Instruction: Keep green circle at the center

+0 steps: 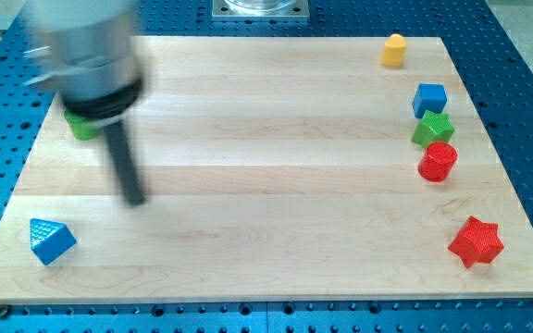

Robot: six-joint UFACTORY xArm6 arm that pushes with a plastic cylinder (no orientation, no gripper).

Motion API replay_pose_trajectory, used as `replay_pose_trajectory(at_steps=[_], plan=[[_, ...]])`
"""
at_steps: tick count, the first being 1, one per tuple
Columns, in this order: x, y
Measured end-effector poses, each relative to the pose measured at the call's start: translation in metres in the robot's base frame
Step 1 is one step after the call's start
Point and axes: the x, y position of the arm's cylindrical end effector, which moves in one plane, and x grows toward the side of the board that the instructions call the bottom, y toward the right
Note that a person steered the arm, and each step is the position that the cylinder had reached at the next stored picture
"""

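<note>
A green block (82,127), probably the green circle, sits near the board's left edge in the upper left, mostly hidden behind the arm's blurred grey body; its shape cannot be made out. My tip (135,199) is moving low over the board below and to the right of that green block, apart from it. A green star (432,129) sits at the view's right, between a blue cube (429,98) above and a red cylinder (438,162) below.
A yellow block (393,50) stands at the top right. A red star (476,242) lies at the lower right. A blue triangle (51,240) lies at the lower left. The wooden board (266,185) lies on a blue perforated table.
</note>
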Motion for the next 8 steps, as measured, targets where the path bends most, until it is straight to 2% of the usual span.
replay_pose_trajectory(at_steps=[1, 5, 6, 7, 8], plan=[[0.050, -0.095], [-0.031, -0.095], [-0.126, -0.074], [-0.157, 0.017], [-0.161, 0.120]])
